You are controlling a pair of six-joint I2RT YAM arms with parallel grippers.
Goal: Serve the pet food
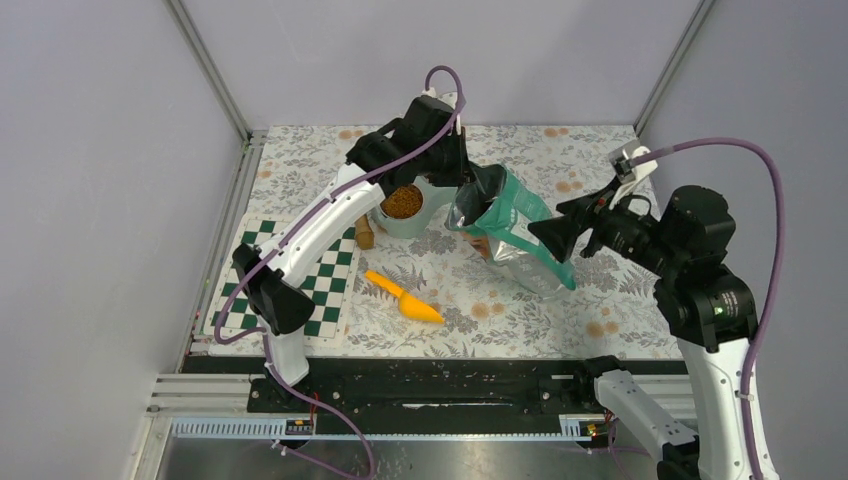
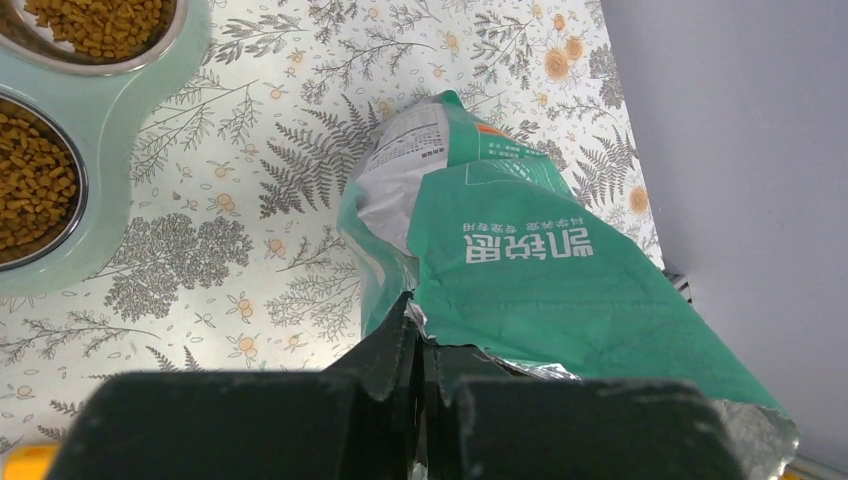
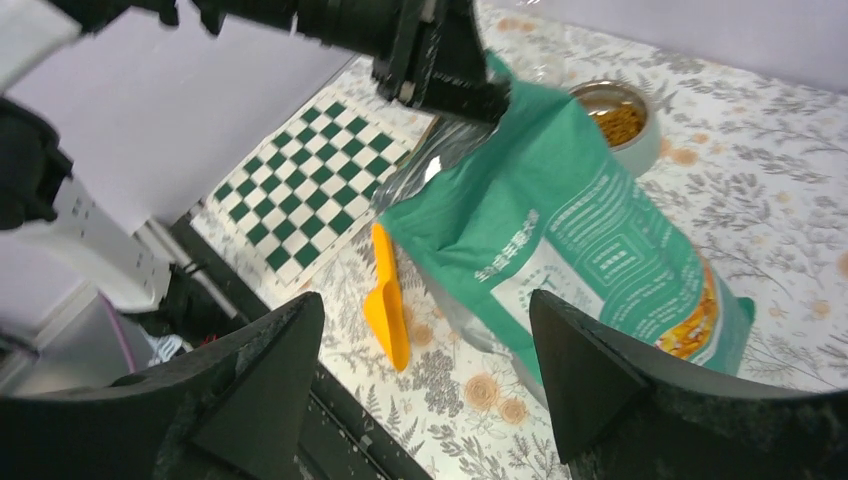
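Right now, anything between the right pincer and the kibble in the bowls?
Yes. The teal bag sits squarely between the open right pincer and the pet food in the feeder. The bag's top edge is pinched by the shut left pincer. The left arm also reaches over the feeder.

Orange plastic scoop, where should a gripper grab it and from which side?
Probably its narrow handle, the end nearer the green checkered board, from above with jaws across it: the orange plastic scoop lies flat.

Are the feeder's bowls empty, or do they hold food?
They hold food: brown pet food covers both steel bowls of the teal feeder.
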